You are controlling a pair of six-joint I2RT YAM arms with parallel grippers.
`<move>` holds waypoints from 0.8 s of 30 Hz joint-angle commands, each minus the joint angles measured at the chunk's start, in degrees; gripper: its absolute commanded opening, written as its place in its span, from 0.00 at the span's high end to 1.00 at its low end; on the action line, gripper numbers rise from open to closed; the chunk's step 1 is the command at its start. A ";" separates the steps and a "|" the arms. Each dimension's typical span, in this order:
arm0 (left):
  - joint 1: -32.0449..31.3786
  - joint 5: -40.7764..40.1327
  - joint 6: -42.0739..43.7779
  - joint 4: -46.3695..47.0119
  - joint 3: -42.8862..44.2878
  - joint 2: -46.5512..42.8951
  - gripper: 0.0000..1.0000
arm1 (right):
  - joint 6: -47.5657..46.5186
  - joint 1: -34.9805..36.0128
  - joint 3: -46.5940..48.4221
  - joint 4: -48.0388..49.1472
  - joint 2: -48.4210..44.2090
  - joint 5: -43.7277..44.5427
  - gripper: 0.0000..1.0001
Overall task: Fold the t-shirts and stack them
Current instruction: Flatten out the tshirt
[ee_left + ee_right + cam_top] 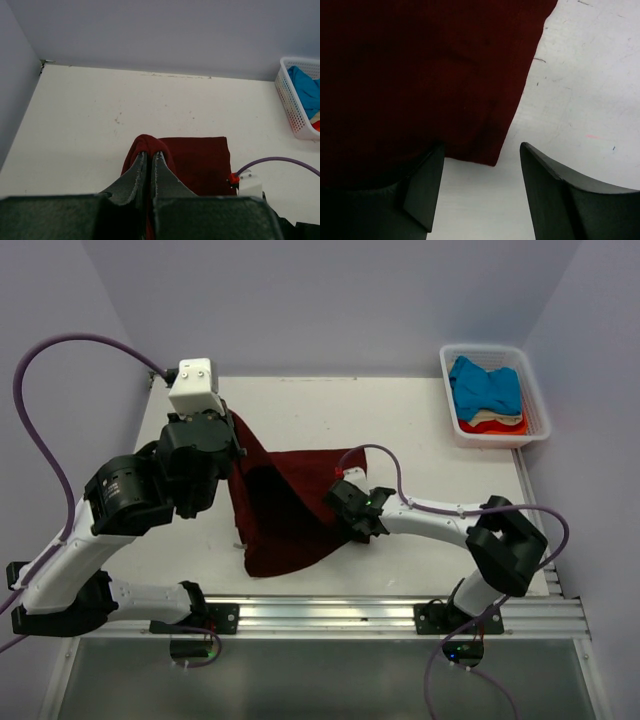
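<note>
A dark maroon cloth point(285, 505) lies partly folded in the middle of the white table point(420, 420). Its left edge is lifted off the surface. My left gripper point(230, 425) is shut on that raised fold; in the left wrist view the cloth point(200, 160) wraps over the closed fingertips of the left gripper point(150, 155). My right gripper point(345, 502) sits low at the cloth's right edge. In the right wrist view this gripper point(480, 147) is open and holds nothing, with a corner of the maroon cloth point(420, 75) just ahead of its jaws.
A white slatted basket point(535, 390) stands at the table's back right, holding a bright blue t-shirt point(485, 385) on top of cream point(490, 420) and orange-red point(512, 427) cloth. The basket point(295, 115) also shows at the right of the left wrist view. Purple cables loop off both arms.
</note>
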 commanded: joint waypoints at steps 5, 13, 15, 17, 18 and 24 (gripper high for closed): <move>0.52 -0.72 -2.04 1.27 -0.31 -1.52 1.00 | -0.84 -4.55 0.87 3.26 3.11 -0.17 0.41; 0.96 -1.25 -2.04 0.83 -0.31 -1.78 1.00 | 3.81 -5.00 -2.02 2.29 0.82 -2.10 0.57; 0.96 -1.25 -1.95 0.92 -0.31 -1.70 1.00 | 4.87 -5.08 -3.42 2.12 -0.32 -2.80 0.60; 1.04 -1.34 -1.95 1.01 -0.31 -1.52 1.00 | 6.02 -5.08 -4.31 1.85 -1.72 -2.98 0.60; 1.04 -1.25 -1.78 1.01 -0.31 -1.52 1.00 | 6.46 -5.00 -4.92 0.89 -2.16 -2.98 0.59; 1.13 -1.16 -1.95 1.18 -0.40 -1.52 1.00 | 8.04 -4.99 -7.47 -0.79 -6.29 -1.66 0.53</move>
